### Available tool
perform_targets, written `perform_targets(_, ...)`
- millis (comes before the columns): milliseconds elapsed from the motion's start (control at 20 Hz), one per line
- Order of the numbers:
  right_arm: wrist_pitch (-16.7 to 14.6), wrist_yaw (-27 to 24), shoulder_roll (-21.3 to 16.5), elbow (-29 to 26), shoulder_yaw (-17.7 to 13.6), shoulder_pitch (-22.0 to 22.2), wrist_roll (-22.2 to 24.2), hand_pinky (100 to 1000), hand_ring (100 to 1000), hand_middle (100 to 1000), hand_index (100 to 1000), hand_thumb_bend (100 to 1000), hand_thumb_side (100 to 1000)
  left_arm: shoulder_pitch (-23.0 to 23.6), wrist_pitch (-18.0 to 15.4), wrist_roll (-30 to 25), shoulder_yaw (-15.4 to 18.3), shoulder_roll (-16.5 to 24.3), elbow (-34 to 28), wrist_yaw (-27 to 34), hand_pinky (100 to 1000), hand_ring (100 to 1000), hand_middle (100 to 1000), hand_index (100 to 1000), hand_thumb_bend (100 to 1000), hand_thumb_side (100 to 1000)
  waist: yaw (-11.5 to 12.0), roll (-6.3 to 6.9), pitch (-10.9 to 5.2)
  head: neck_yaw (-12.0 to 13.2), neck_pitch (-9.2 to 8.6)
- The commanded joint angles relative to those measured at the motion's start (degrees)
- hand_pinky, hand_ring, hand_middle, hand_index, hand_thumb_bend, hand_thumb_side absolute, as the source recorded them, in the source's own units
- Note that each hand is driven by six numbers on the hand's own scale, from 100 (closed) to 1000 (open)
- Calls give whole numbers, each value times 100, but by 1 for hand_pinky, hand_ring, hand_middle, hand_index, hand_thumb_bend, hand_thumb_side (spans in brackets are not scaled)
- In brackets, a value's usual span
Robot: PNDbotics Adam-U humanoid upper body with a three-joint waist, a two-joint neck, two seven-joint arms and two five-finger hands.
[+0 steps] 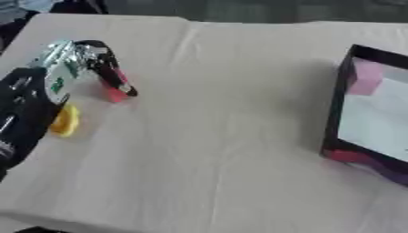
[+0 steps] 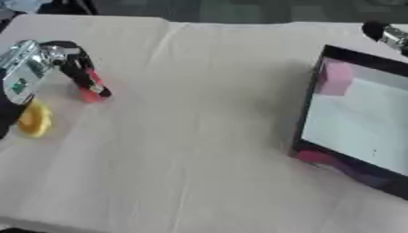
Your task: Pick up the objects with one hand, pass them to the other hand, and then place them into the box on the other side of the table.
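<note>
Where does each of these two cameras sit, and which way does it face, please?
Left eye view: in the head, looking down at the table; the left hand curls over a red object.
Right eye view: beside it, same aim; the right hand shows top right.
Both share the box and a yellow object.

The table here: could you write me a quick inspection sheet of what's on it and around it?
Surface: table under a wrinkled beige cloth.
Job's things: red object at the left hand's fingertips; yellow object on the cloth just below it; black-rimmed box at right with a pink block inside.
Clutter: nothing seen.
Hands: left hand curled down over the red object; right hand only partly visible at the upper right, fingers unclear.
Cables: nothing seen.
Surroundings: dark floor beyond the far edge.
</note>
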Motion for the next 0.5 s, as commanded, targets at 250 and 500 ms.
perform_targets(250, 24, 50, -96, -28, -42, -34, -24, 913, 920, 810, 865, 670, 327, -129, 105, 66, 101, 59, 60, 25, 868, 842, 741, 701, 640, 309, -4, 8, -127, 34, -14)
perform_targets(500, 29, 49, -79, -17, -40, -18, -31, 913, 921, 819, 865, 669, 329, -123, 122, 22, 115, 40, 84, -38, 867, 841, 737, 685, 578, 247, -6, 8, -122, 46, -25)
